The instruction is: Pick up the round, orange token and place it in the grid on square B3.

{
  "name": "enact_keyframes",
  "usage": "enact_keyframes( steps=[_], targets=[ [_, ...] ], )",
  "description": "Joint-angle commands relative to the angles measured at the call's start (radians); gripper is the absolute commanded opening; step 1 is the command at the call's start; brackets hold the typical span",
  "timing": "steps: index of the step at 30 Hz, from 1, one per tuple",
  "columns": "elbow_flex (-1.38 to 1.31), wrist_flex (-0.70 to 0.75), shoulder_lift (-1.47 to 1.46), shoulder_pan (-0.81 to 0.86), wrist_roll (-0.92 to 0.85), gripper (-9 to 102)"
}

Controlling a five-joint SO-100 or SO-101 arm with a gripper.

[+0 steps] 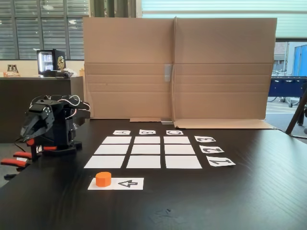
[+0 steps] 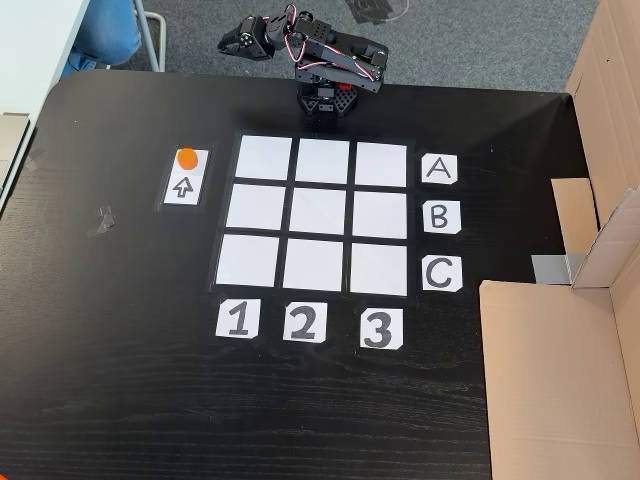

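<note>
Arm sitting folded at the desk (image 1: 230,201) edge, fingers (image 2: 228,44) too small and dark to tell their opening, gripping nothing visible. Token (image 1: 103,178) resting well apart from them on the arrow strip (image 1: 127,183), beside the grid (image 2: 315,215); square B3 (image 2: 380,214) lying bare.

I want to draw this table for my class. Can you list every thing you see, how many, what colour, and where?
token: one, orange, on the arrow strip, outside the grid.
arrow strip: one, white with a black arrow, left of the grid in the top-down fixed view.
grid: nine white squares, middle of the table.
square B3: one, white, bare.
letter cards: three, white, A, B, C along one side.
number cards: three, white, 1, 2, 3 along another side.
table: one, black.
cardboard wall: brown, at the table's edge.
arm: one, black, folded beside the grid.
gripper: black, away from the token.
</note>
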Motion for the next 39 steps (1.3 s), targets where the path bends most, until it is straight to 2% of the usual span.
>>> enact_keyframes(
  steps=[1, 16, 23, 29, 36, 39],
  targets=[
    [0.006, -0.029, 0.006, 0.020, 0.058, -1],
    [0.000, -0.028, -0.005, 0.014, 0.054, -1],
    [-0.219, 0.011, -0.318, -0.051, 0.041, -1],
    [-0.529, 0.143, -0.650, -0.109, 0.041, -1],
    [-0.900, 0.396, -0.999, -0.170, 0.015, -1],
    [-1.032, 0.497, -1.108, -0.204, 0.011, 7]
  ],
)
